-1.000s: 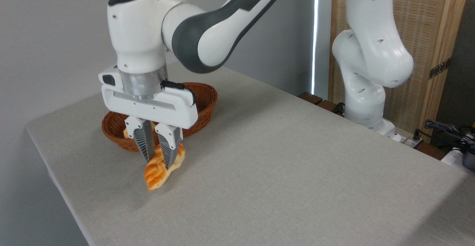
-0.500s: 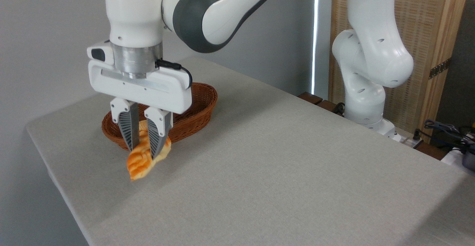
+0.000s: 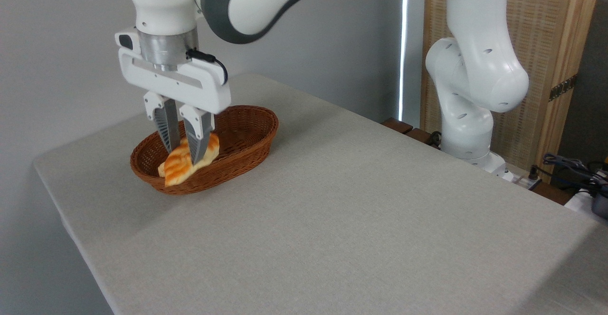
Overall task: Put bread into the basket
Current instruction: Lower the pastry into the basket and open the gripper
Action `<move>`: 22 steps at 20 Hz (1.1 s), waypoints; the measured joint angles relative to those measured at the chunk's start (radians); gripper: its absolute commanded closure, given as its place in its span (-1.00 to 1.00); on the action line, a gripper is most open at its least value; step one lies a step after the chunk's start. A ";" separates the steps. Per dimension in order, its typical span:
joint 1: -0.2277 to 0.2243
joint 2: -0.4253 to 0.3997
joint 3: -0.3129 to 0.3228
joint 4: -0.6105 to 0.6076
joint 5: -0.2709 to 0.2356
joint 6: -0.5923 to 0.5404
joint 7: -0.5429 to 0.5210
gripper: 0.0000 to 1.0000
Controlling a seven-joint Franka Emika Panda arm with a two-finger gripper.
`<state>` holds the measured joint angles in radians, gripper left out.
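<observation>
the pincer (image 3: 186, 150) grips the bread (image 3: 183, 167) around its middle, holding it tilted over the left end of the basket (image 3: 247, 139), which sits on the grey table (image 3: 356, 210).

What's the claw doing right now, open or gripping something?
Claw: closed on the bread, holding it over the basket.

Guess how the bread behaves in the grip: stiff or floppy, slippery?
Probably stiff: the bread, pinched near its middle by the gripper, sticks out both sides without drooping. Its glossy crust may be a bit slippery, and it hangs tilted, so it could swivel between the jaws. Likely light over the basket.
</observation>
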<state>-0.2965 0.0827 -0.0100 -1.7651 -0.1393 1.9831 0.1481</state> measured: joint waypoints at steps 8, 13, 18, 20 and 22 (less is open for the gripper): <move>-0.003 0.001 -0.079 -0.002 0.000 -0.114 0.000 -1.00; -0.002 0.007 -0.084 -0.002 0.000 -0.119 0.001 -1.00; -0.002 0.009 -0.097 -0.002 0.001 -0.119 0.002 -1.00; -0.002 0.009 -0.097 -0.002 0.003 -0.119 0.002 -1.00; -0.002 0.009 -0.098 -0.002 0.003 -0.119 0.002 -1.00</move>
<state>-0.2987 0.0920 -0.1075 -1.7675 -0.1360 1.8642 0.1498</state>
